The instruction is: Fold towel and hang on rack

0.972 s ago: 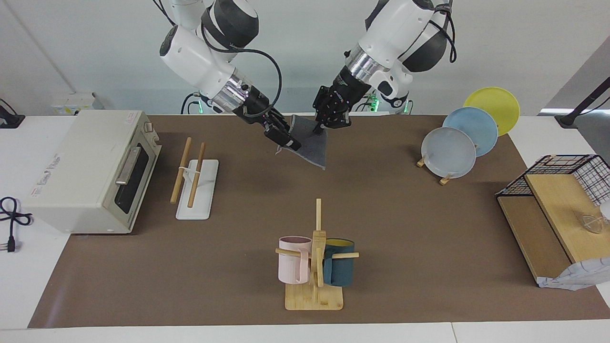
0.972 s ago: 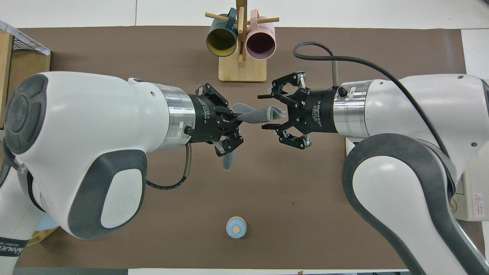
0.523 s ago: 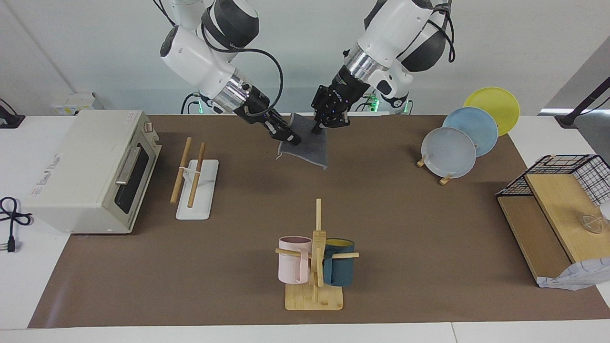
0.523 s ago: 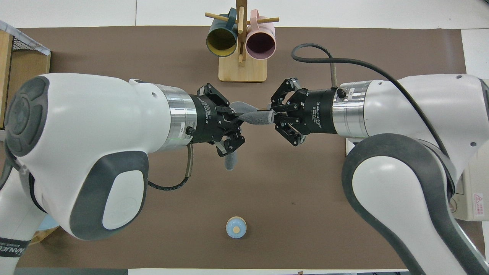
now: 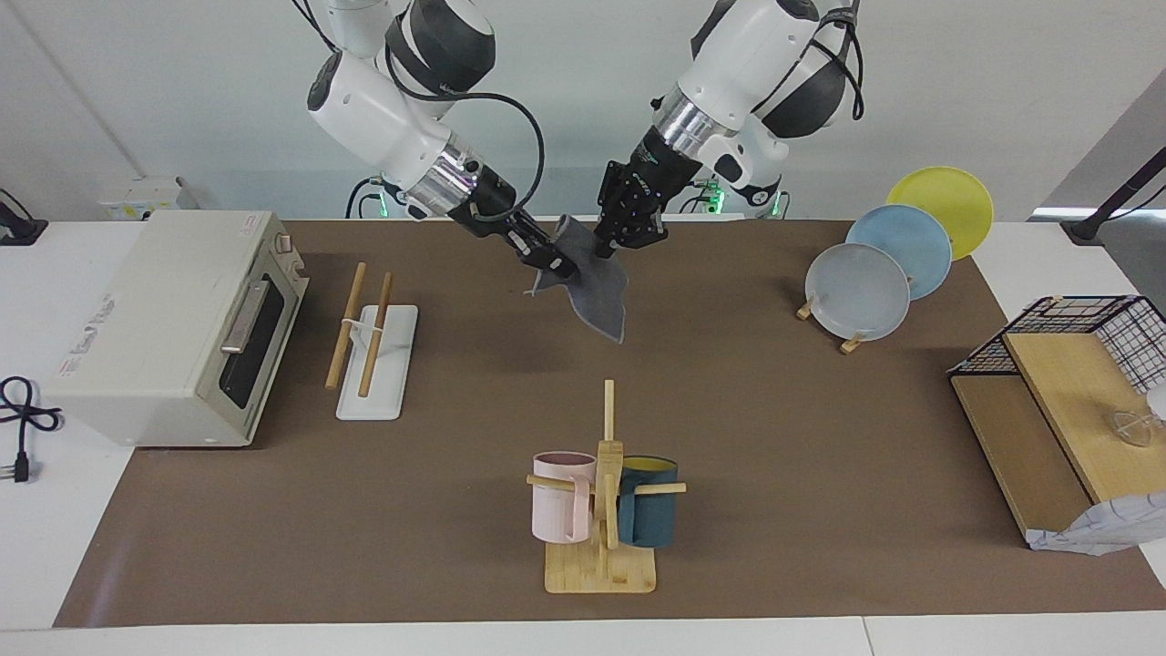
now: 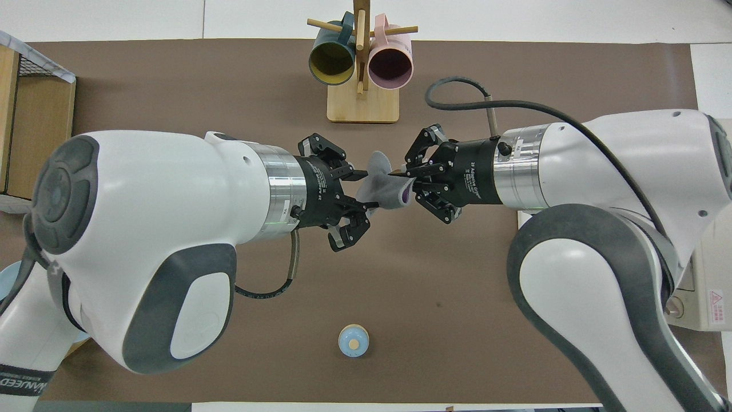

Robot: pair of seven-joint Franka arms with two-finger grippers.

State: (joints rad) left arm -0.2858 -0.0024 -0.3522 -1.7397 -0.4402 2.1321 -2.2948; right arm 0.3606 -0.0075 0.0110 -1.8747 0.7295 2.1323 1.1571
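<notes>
Risk: we judge the towel (image 5: pixel 594 290) could slip free and drop short of the rack (image 5: pixel 372 339), as only one corner is firmly pinched.

Right gripper (image 5: pixel 555 264): clamped on towel, raised mid-table.

Left gripper (image 5: pixel 610 246): fingers parted, at the towel's top edge; both arms angled inward.

arms hide the rack (image 5: pixel 369 342) from overhead.

The towel (image 5: pixel 597 292) shows dark grey with a purple sliver, the rack (image 5: pixel 375 351) pale wood on white, the mugs pink (image 5: pixel 560 510) and teal (image 5: pixel 649 515), the plates (image 5: pixel 858 292) grey, blue and yellow at two o'clock.
</notes>
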